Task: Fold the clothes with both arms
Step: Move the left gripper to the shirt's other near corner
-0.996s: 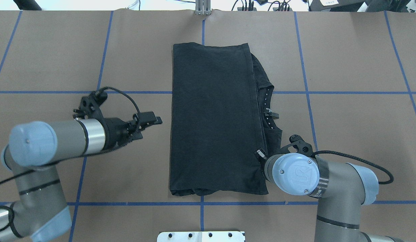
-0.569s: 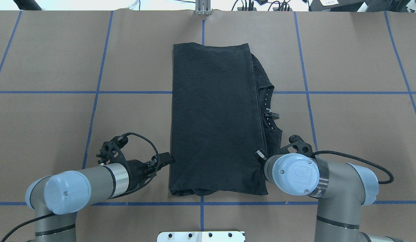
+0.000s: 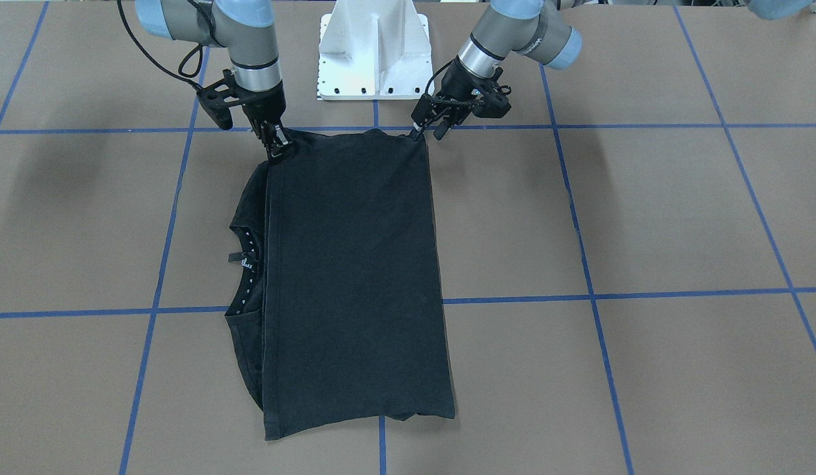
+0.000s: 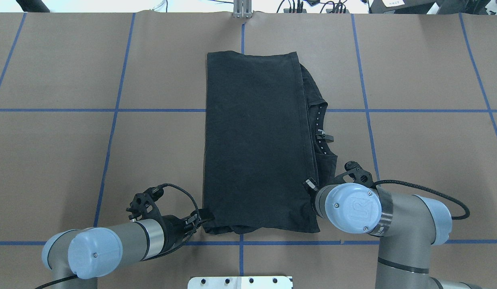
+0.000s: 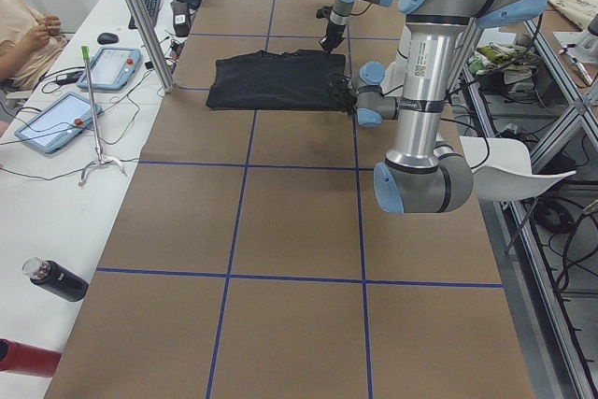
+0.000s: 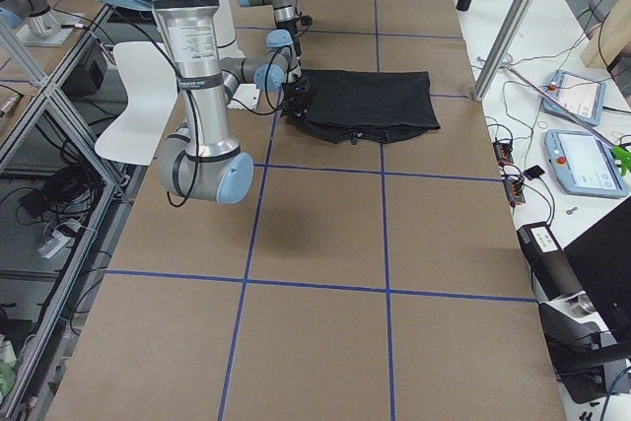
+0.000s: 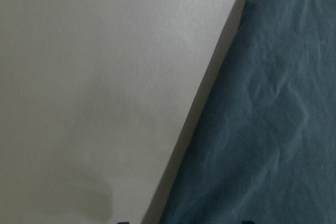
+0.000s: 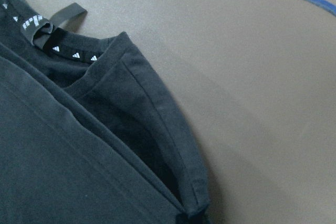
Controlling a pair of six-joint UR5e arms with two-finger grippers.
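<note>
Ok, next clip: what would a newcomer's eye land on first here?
A black T-shirt folded into a long strip lies mid-table, its collar peeking out on the robot's right. The left gripper and right gripper each sit at a near corner of it.

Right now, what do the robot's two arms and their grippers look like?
The left arm and right arm are silver-grey tubes with light blue joint caps; the right one's nearest cap bears an embossed logo, beside a black band. A black braided cable loops by each wrist. The left gripper and right gripper are black, each with two slim fingers.
</note>
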